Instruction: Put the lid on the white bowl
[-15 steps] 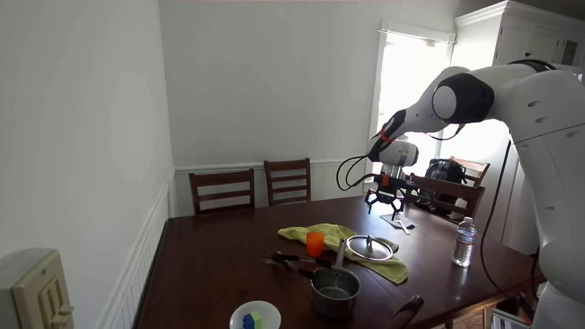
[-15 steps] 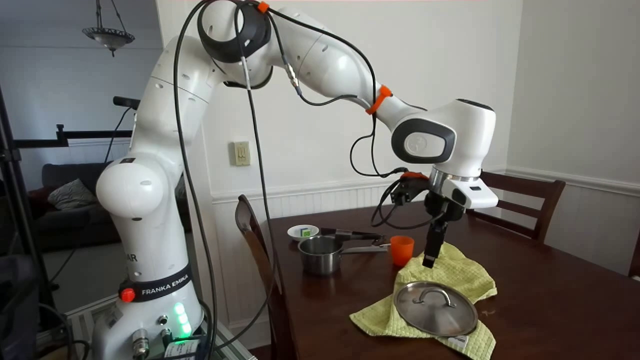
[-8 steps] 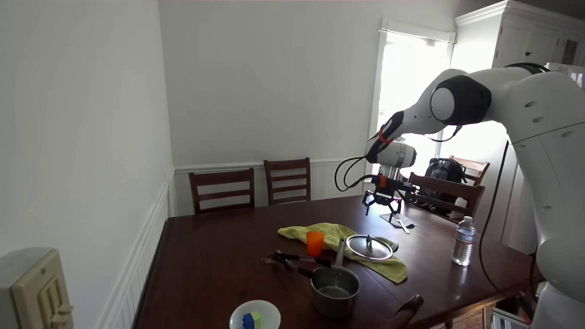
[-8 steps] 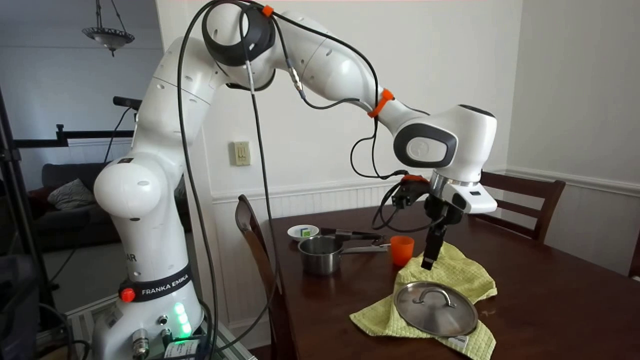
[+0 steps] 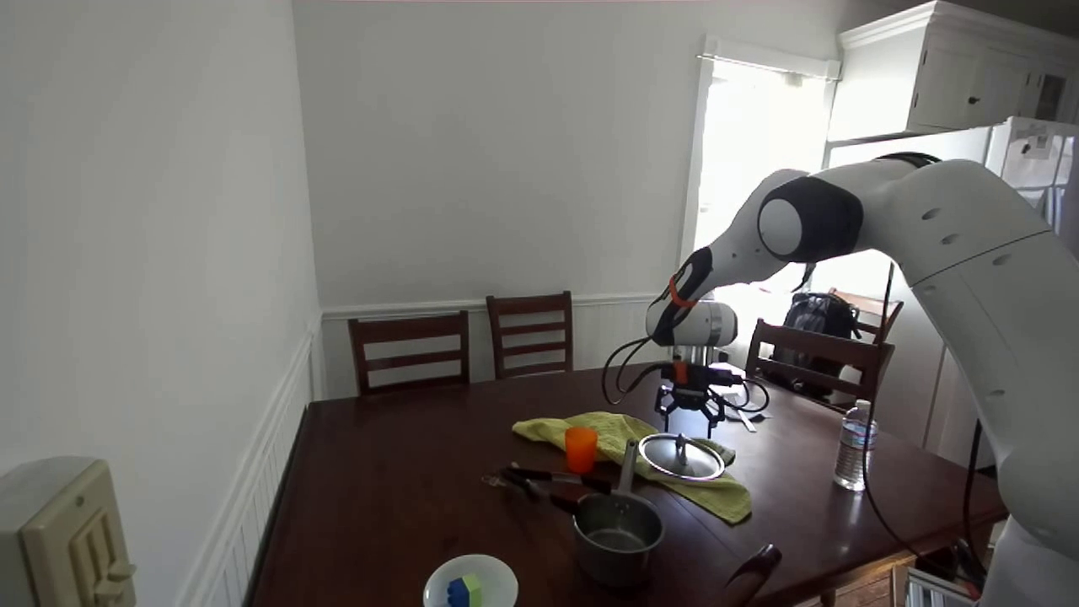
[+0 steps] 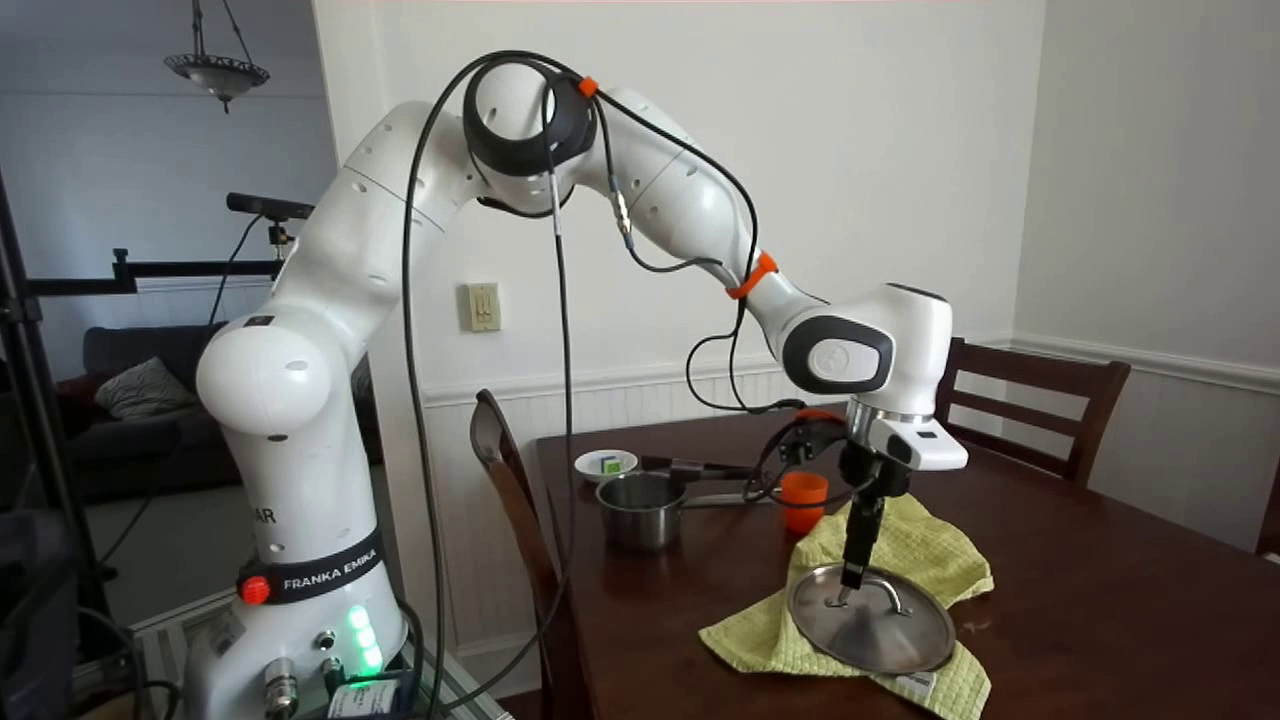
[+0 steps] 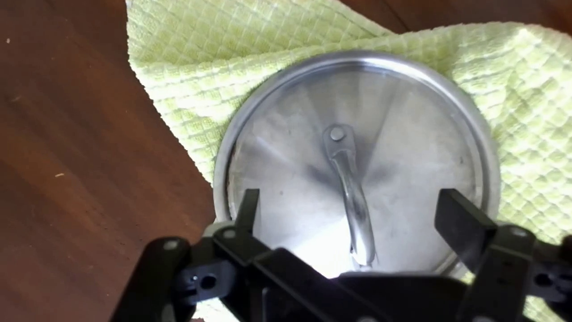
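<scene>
The lid is round, silvery metal with an arched handle. It lies on the yellow-green cloth in both exterior views (image 5: 659, 458) (image 6: 870, 640) and fills the middle of the wrist view (image 7: 290, 179). My gripper (image 7: 349, 197) is open, its fingers (image 7: 462, 223) apart on either side of the lid's handle (image 7: 355, 205) and touching nothing that I can make out. In the exterior views the gripper (image 5: 688, 432) (image 6: 852, 580) points down just above the lid. The white bowl (image 5: 499, 577) (image 6: 588, 467) stands apart with a blue and green block inside; it is out of the wrist view.
A grey metal pot (image 5: 620, 561) (image 6: 640, 520) and black-handled utensils (image 5: 556, 478) lie between bowl and lid. An orange cup (image 5: 581, 451) (image 6: 803, 500) stands beside the cloth (image 5: 725, 502). A water bottle (image 5: 853, 455) stands near the table's edge.
The arm has lowered and my gripper has come down close above the lid, moving mostly down in both exterior views. The lid, bowl and other objects have not moved.
</scene>
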{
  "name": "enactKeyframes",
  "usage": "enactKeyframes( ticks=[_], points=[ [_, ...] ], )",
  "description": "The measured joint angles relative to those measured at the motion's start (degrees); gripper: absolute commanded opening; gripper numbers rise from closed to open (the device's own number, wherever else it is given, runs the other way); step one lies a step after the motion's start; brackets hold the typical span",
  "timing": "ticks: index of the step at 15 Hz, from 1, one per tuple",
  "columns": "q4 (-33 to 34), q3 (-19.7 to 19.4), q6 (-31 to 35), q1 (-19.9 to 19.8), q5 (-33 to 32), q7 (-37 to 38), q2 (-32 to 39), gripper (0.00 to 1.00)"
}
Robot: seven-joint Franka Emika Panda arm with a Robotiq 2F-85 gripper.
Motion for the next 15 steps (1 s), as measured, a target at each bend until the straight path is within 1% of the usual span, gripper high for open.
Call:
enactKeyframes(
  ticks=[4,8,11,15],
  points=[
    [0.45,-0.5,0.04,1.17,-5.96,0.26,2.44,1.0],
    [0.64,-0.77,0.0,1.45,-12.31,-2.65,3.11,1.0],
    [0.59,-0.48,2.06,1.63,-13.65,-5.58,3.11,1.0],
    [-0.42,0.79,8.13,1.72,-13.54,-7.4,3.11,1.0]
  ],
)
